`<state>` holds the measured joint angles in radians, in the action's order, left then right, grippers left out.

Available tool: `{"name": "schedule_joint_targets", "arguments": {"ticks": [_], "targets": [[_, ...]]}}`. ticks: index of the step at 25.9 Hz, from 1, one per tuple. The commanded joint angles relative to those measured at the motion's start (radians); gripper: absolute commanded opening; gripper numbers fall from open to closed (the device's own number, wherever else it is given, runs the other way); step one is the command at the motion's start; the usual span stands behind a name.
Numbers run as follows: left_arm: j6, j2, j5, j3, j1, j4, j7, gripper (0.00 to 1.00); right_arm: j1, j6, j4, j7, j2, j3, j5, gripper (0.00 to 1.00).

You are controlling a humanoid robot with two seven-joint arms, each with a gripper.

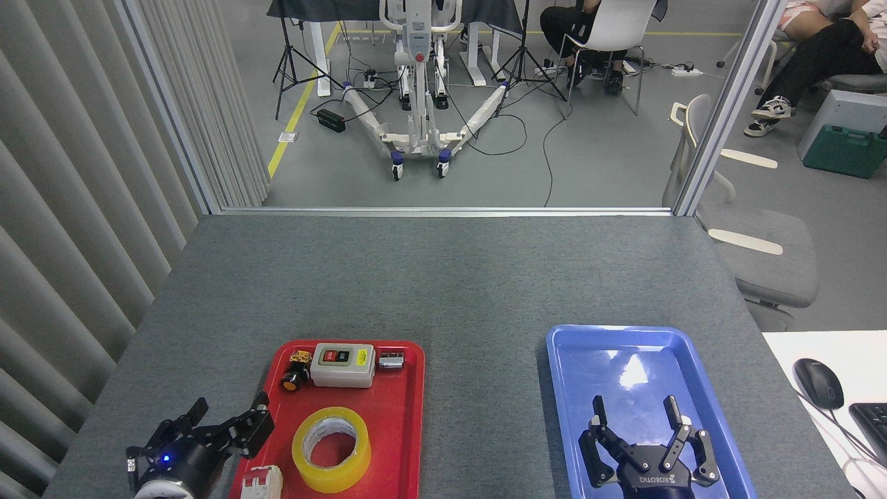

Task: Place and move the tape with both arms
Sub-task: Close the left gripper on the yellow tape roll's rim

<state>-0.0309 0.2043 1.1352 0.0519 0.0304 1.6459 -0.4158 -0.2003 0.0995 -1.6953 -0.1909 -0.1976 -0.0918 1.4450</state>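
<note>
The tape [331,448], a wide yellow roll with a whitish core, lies flat in the near half of the red tray [405,416]. My left gripper [225,424] hovers at the tray's left edge, just left of the roll and apart from it, its black fingers spread open and turned toward the tray. My right gripper [637,423] hangs over the near part of the blue tray [575,360], fingers open and holding nothing.
In the red tray also sit a grey switch box [342,364], a black and yellow push button [296,374], a small metal part [391,360] and a red-white piece [261,482]. A mouse [818,382] and keyboard [872,420] lie on a white desk at right.
</note>
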Motion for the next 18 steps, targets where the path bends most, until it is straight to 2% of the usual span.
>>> {"name": "schedule_joint_targets", "arguments": {"ticks": [1,4,6,12,18], "targets": [[-0.007,0.007,0.000,-0.050,-0.032,-0.003,-0.072,1.00,0.001,0.000,0.000,0.001,-0.003,0.001,0.000,1.00],[-0.084,0.012,0.005,-0.067,-0.072,-0.012,-0.106,1.00,-0.001,0.000,0.000,0.001,0.001,0.000,0.000,1.00],[-0.139,0.009,0.008,-0.069,-0.102,-0.028,-0.169,1.00,-0.001,0.000,0.000,0.001,0.000,0.000,0.000,1.00],[-0.149,0.009,0.035,-0.081,-0.168,-0.078,-0.437,0.99,-0.002,0.000,0.000,0.001,-0.002,0.004,0.000,1.00],[-0.155,0.007,0.086,-0.113,-0.195,-0.090,-0.477,0.98,-0.008,0.002,0.000,0.001,0.000,0.006,0.000,1.00]]}}
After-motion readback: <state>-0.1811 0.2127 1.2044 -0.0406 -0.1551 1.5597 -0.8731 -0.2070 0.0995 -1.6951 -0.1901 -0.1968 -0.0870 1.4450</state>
